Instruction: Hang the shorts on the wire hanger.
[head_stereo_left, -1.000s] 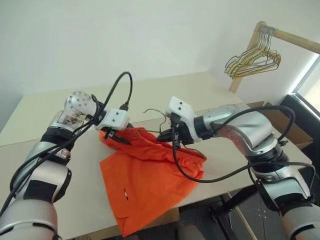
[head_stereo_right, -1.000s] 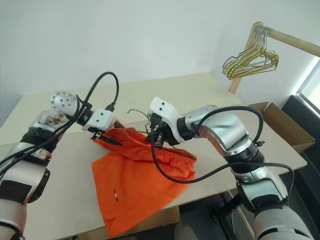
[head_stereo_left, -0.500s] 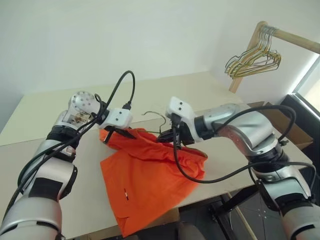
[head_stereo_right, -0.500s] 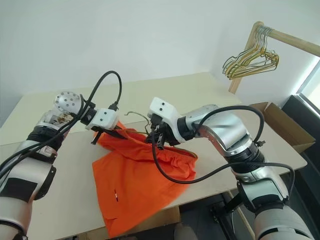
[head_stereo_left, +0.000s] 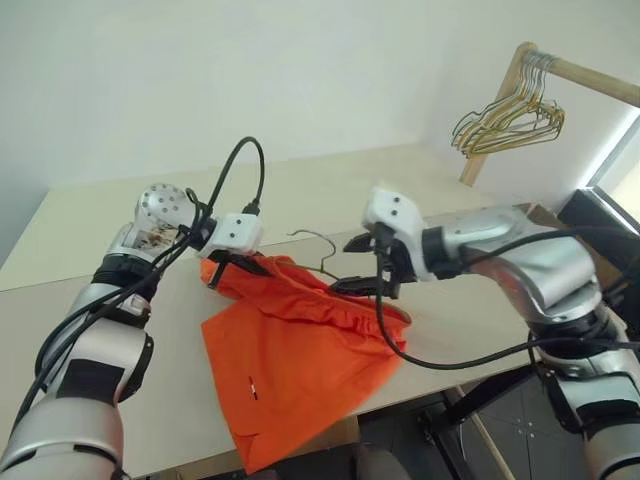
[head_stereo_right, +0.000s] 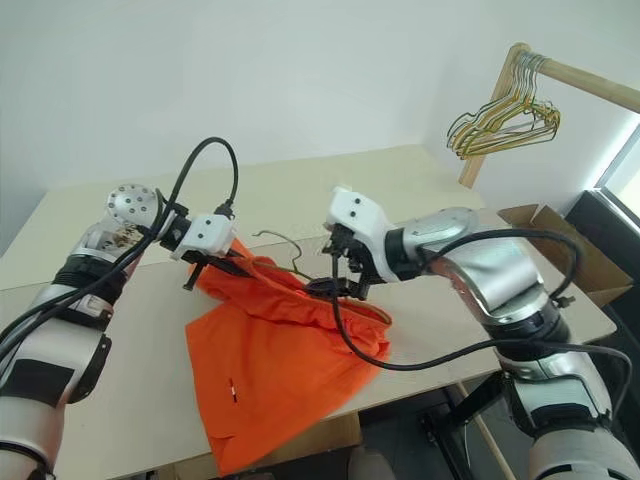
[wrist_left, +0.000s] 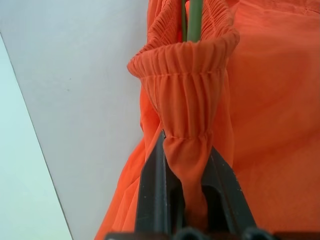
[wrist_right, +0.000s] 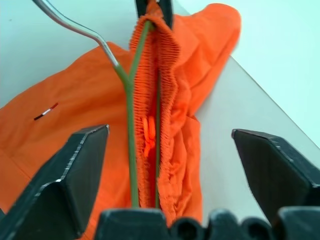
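Orange fabric fills the middle of what we see: the shorts (head_stereo_left: 295, 340) lie spread on the pale table (head_stereo_left: 120, 400), their lower hem reaching the near edge, their gathered waistband lifted off the surface at the far side. We see the left gripper (head_stereo_left: 232, 267) reaching in from the robot's left, its forearm raised and the wrist angled down and toward the right, its black fingers (wrist_left: 155, 185) clenched on a bunched fold of the waistband. Inside that waistband runs the wire hanger (wrist_right: 129, 120), its two thin olive wires going into the elastic opening and its curved hook (head_stereo_left: 310, 238) poking up between the two hands. The right gripper (head_stereo_left: 368, 265) hovers just beside the other end of the waistband, the arm bent in from the right, pointing down and leftward; its jaws stand released and wide, apart from the cloth and the wire. On a wooden rail at the far right hangs a cluster of hangers (head_stereo_left: 510, 115).
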